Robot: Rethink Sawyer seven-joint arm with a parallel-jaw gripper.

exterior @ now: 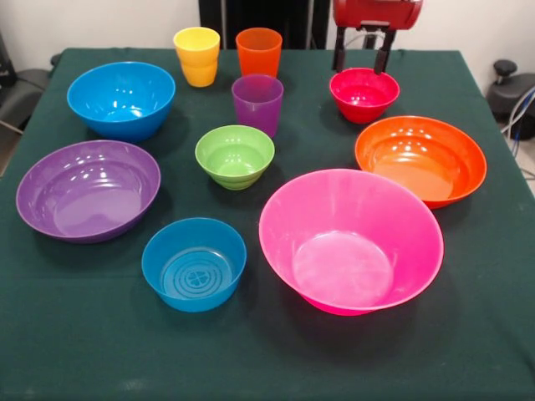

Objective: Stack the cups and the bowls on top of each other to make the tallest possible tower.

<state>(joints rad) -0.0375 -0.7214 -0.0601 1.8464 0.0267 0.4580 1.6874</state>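
Nothing stacked yet; all 10 pieces sit apart on the green cloth [75,334]. Gripper [360,52] hangs fingers apart just above the red bowl [364,93] at 2 o'clock from the green bowl [235,155]. Purple cup [257,103] at 12 of the green bowl, yellow cup [197,56] and orange cup [259,52] behind it. Likely step: grab the red bowl. Pinch 1 rim wall, lift straight, clear the orange bowl [420,159].

Nothing is stacked; every piece stands upright and apart. I see the yellow cup [197,56] and orange cup [258,52] side by side, purple cup [257,104] before them, green bowl [235,156] central, red bowl [364,94] beside, large pink bowl [351,240] nearest.
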